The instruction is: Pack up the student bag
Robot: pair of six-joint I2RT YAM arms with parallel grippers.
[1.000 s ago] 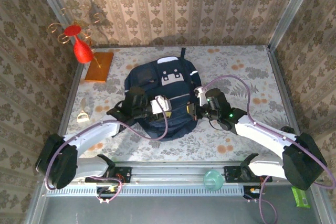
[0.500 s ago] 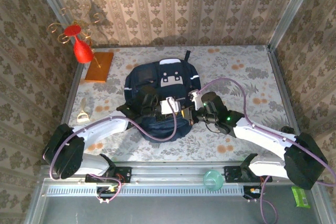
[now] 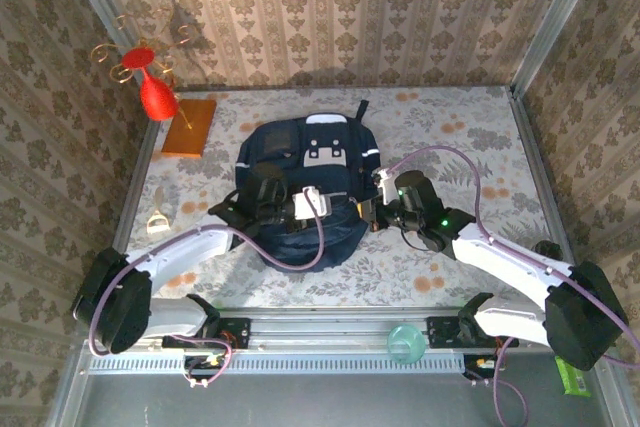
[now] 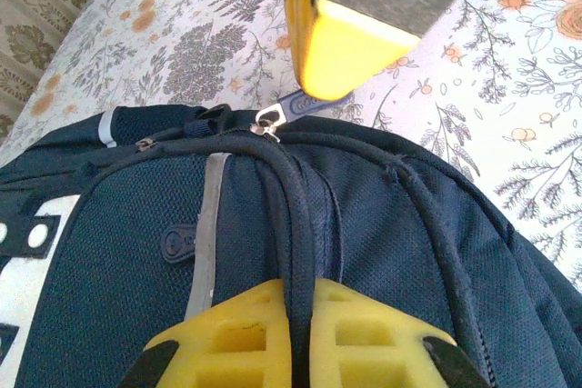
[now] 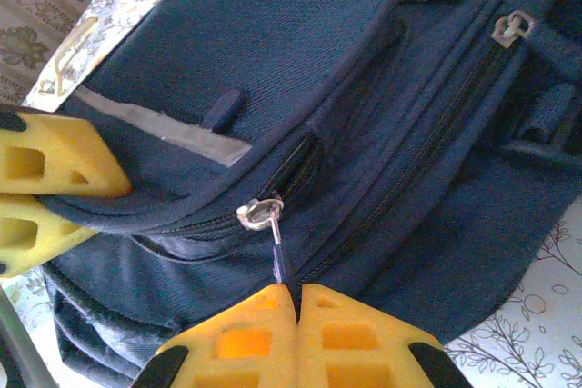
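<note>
The student bag [image 3: 305, 162], dark navy with a grey-white patch, lies flat mid-table. My left gripper [image 3: 318, 201] is over its near part. In the left wrist view that gripper [image 4: 302, 290] is shut on a black cord [image 4: 289, 197] running over the bag's top, close to a pale reflective stripe [image 4: 209, 224]. My right gripper [image 3: 372, 209] sits at the bag's right side. In the right wrist view it [image 5: 297, 293] is shut on the blue pull tab [image 5: 280, 256] of a silver zipper slider [image 5: 259, 213], with the zip partly parted beyond it.
A red vase [image 3: 157, 95] and a wooden board [image 3: 190, 127] stand at the back left. A small pale object [image 3: 158, 222] lies left of the bag. A teal cup [image 3: 404, 342] rests on the front rail. Patterned walls enclose the table.
The left gripper reached right over the bag, then drew back left. The right gripper moved toward the bag, then pulled slightly right. The bag's near end shifted a little.
</note>
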